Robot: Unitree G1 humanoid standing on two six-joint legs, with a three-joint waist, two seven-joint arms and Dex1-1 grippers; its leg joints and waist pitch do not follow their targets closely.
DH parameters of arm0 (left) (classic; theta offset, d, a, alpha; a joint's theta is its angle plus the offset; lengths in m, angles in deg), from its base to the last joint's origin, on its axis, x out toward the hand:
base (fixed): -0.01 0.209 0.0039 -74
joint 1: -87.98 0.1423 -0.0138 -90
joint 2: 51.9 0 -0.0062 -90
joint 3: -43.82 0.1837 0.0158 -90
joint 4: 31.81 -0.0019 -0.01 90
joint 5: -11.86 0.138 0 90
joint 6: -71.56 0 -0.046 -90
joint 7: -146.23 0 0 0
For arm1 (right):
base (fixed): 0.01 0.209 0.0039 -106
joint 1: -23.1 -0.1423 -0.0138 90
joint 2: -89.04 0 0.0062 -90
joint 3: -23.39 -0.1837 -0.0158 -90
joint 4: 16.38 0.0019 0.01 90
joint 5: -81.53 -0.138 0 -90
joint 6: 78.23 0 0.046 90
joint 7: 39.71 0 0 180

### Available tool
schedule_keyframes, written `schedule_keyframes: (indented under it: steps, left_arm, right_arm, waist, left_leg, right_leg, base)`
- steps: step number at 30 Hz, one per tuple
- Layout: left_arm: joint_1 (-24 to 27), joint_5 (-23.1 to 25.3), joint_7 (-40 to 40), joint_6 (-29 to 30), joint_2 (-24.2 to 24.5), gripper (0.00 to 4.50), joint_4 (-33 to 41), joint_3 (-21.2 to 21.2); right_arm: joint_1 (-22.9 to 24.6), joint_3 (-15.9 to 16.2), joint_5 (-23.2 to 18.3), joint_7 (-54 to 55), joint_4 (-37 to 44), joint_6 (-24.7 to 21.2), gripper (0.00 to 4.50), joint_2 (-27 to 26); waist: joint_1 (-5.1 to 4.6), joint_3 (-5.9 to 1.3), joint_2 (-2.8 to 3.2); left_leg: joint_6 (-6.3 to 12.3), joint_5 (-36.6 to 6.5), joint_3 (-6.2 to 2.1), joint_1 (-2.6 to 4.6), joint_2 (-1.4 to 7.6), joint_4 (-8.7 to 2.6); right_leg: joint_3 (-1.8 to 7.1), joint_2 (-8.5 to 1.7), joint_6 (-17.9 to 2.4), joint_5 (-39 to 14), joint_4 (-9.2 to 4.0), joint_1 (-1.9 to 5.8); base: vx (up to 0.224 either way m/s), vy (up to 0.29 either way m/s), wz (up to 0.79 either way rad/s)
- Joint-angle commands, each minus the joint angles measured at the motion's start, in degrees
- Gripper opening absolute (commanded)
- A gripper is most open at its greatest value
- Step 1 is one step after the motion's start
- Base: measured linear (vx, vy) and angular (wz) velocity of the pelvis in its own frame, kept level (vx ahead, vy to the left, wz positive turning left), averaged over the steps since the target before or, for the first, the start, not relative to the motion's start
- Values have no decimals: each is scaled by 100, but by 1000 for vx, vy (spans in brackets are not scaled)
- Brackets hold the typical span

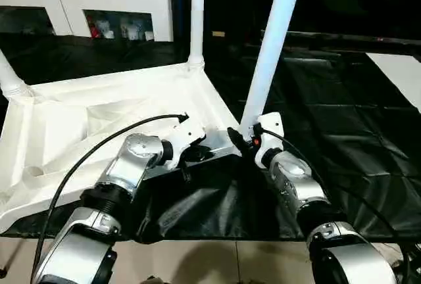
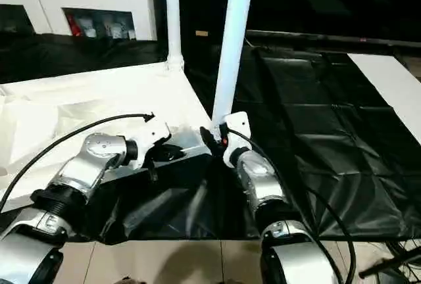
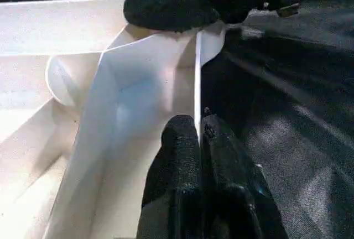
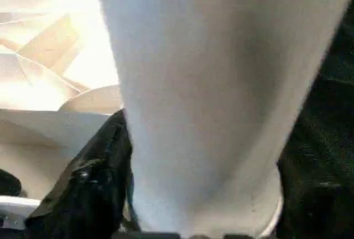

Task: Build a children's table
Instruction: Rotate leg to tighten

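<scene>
Nearest me, two silver forearms reach out over the black-covered surface (image 1: pixel 342 133). The left gripper (image 3: pixel 198 134) has its jaws pinched together on the thin side wall at the near edge of the white plastic rectangular tabletop (image 1: pixel 99 126), which lies upside down with its ribbed underside facing up; one black finger (image 3: pixel 177 156) sits inside the wall and its partner outside, touching it. The top rests on the left half of the surface, with its near edge lifted a little above the crumpled black cover.

Just to the right, the right gripper (image 1: pixel 245 141) is at the top's near right corner. Its jaws stand well apart around the foot of a long white tubular leg (image 1: pixel 271 47), a black finger (image 4: pixel 91 183) lying against one side of the tube. This leg rises from the corner socket and leans to the right.

Farther back, a second white leg (image 1: pixel 197 14) stands upright in the far right corner socket. At the left edge, a third leg (image 1: pixel 8 77) sticks up from another corner and is cut off by the frame. So I count three legs in all, each set at a corner.

Beyond the surface stands a white cabinet (image 1: pixel 118 1) with small objects behind its glass doors.
</scene>
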Motion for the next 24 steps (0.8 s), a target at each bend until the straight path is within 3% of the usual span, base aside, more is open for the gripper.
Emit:
schedule_keyframes:
  steps: [1,3,4,6,7,12,13,16,19,24]
  left_arm:
    - [5,-42,-29,-176,-206,0,40,271]
    - [76,-89,-229,-286,-95,0,117,274]
    - [127,-166,-384,-270,-16,0,170,237]
    - [192,-253,-714,-395,155,0,218,239]
    - [228,-336,-1029,-522,327,0,218,223]
    - [259,-465,-1633,-630,565,0,224,211]
    - [255,-560,-1930,-601,676,0,245,215]
    - [230,-642,-2205,-589,767,0,254,223]
    - [152,-668,-2371,-593,861,0,203,237]
    - [51,-650,-2655,-711,1027,0,38,284]
  right_arm:
    - [-46,359,98,-693,-18,8,378,-215]
    - [-26,398,58,-983,24,39,387,-80]
    - [-9,445,36,-1264,70,52,393,47]
    - [17,557,55,-1699,134,51,400,280]
    - [44,666,69,-2188,198,45,429,535]
    - [74,767,-5,-3074,326,12,429,823]
    - [76,820,-36,-3513,389,-19,429,944]
    - [78,909,-24,-3906,434,-26,429,1065]
    - [42,1023,-71,-4423,455,-108,415,1219]
    - [-70,1111,-86,-4853,431,-203,371,1324]
  waist:
    - [-33,-306,46]
    - [-27,-312,45]
    - [-35,-327,40]
    - [-35,-333,38]
    - [-39,-344,29]
    - [23,-364,25]
    - [65,-395,60]
    - [108,-407,69]
    - [139,-399,65]
    - [154,-372,43]
  left_leg:
    - [-92,-2356,-185,123,278,-512]
    - [-31,-2255,-161,121,270,-495]
    - [21,-2098,-162,80,275,-487]
    - [74,-1940,-153,60,276,-482]
    - [140,-1816,-135,67,272,-462]
    - [289,-1357,-74,60,287,-392]
    - [346,-995,-53,44,306,-370]
    - [411,-718,-31,41,310,-341]
    - [375,-859,-22,61,318,-334]
    - [284,-1103,-29,73,325,-354]
  right_leg:
    - [217,-390,-966,-2325,-472,80]
    - [225,-397,-1031,-2191,-473,89]
    - [229,-410,-1071,-2052,-445,138]
    - [225,-407,-1104,-1935,-428,151]
    - [220,-391,-1152,-1871,-424,148]
    - [230,-365,-1387,-1265,-320,162]
    - [216,-348,-1543,-715,-229,194]
    - [198,-329,-1693,-134,-157,206]
    - [191,-326,-1763,-136,-142,217]
    - [194,-339,-1672,-632,-190,203]
  base:
    - [0,0,0]
    - [0,0,0]
    - [0,0,0]
    - [0,0,0]
    - [0,0,0]
    - [35,-20,3]
    - [60,-31,0]
    - [20,-10,0]
    - [0,0,0]
    - [0,0,0]
